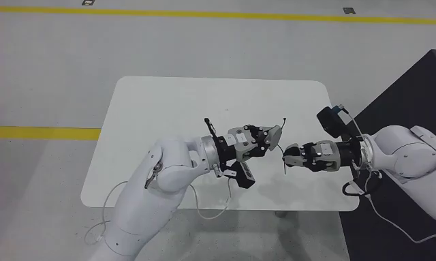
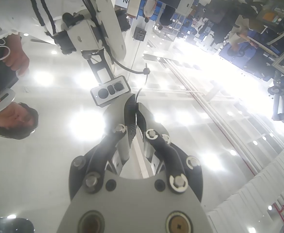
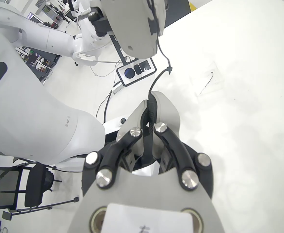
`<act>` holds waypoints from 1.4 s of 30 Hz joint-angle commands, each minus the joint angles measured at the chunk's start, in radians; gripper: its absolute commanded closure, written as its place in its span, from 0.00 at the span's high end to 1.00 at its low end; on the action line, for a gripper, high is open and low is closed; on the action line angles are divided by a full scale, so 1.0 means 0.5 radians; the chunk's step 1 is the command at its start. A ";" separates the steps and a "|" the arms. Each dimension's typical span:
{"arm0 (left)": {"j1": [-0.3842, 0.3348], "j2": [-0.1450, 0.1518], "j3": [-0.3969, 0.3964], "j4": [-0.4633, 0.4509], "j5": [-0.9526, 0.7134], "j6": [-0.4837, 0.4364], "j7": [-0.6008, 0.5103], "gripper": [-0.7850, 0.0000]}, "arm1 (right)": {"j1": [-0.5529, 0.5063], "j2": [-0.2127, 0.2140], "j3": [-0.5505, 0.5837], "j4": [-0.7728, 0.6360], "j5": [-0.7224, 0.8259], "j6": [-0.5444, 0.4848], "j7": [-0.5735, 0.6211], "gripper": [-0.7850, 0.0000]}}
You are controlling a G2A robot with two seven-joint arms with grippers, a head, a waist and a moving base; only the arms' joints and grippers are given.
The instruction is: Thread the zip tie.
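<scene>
A thin black zip tie (image 1: pixel 281 146) hangs in the air between my two grippers, above the white table's front right part. My left gripper (image 1: pixel 276 133) is shut on one end of the strip (image 2: pixel 137 95). My right gripper (image 1: pixel 287 155) faces it closely and is shut on the other strand (image 3: pixel 154 86). The tie's small square head (image 3: pixel 168 69) sits between the two grippers, with strands running from it to each. In the left wrist view the head (image 2: pixel 146 70) hangs just beyond my left gripper (image 2: pixel 135 101). I cannot tell whether the tail passes through the head.
The white table (image 1: pixel 204 111) has rounded corners, and both arms hover over its front right part. A black surface (image 1: pixel 409 90) borders the table on the right. Yellow lines (image 1: pixel 204 14) run across the grey floor behind and to the left.
</scene>
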 commanded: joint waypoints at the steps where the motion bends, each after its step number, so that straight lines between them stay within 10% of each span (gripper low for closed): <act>1: -0.007 0.001 0.005 -0.002 0.026 0.003 0.015 0.00 | -0.011 -0.001 0.016 -0.005 -0.009 0.005 -0.002 0.00; 42: -0.009 0.006 -0.018 0.052 0.085 -0.063 0.052 0.00 | -0.236 -0.053 0.277 -0.094 -0.225 0.078 -0.101 0.00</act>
